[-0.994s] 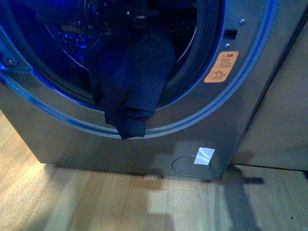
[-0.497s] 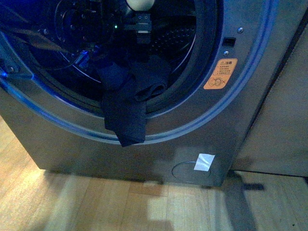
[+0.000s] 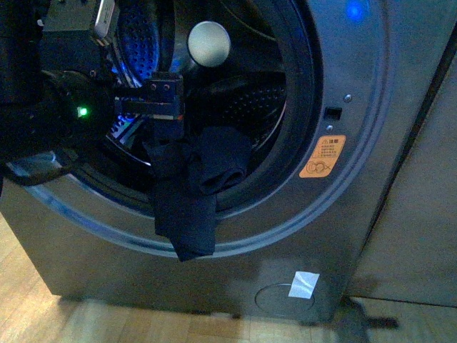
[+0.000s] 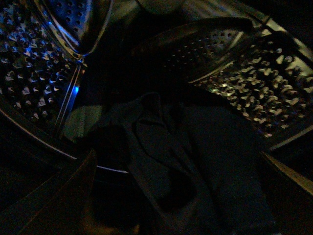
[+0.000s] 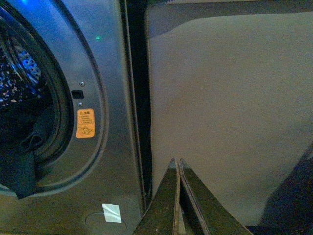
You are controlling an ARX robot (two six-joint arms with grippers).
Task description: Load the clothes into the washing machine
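Observation:
The washing machine is grey, with a round black-rimmed opening and a perforated steel drum. The dark navy clothes hang over the opening's lower rim, part inside the drum and part dangling down the front. My left gripper is open at the mouth of the opening, just above the clothes. In the left wrist view the clothes lie between its spread fingers and are not held. My right gripper is shut and empty, off to the right before the grey panel.
An orange warning sticker and a blue light sit right of the opening. A white tag is near the machine's bottom. The plain grey panel stands to the right. The wooden floor lies below.
My left arm has drawn back a little to the left at the opening above the clothes. The view has shifted upward. The clothes still hang over the rim, slightly more bunched.

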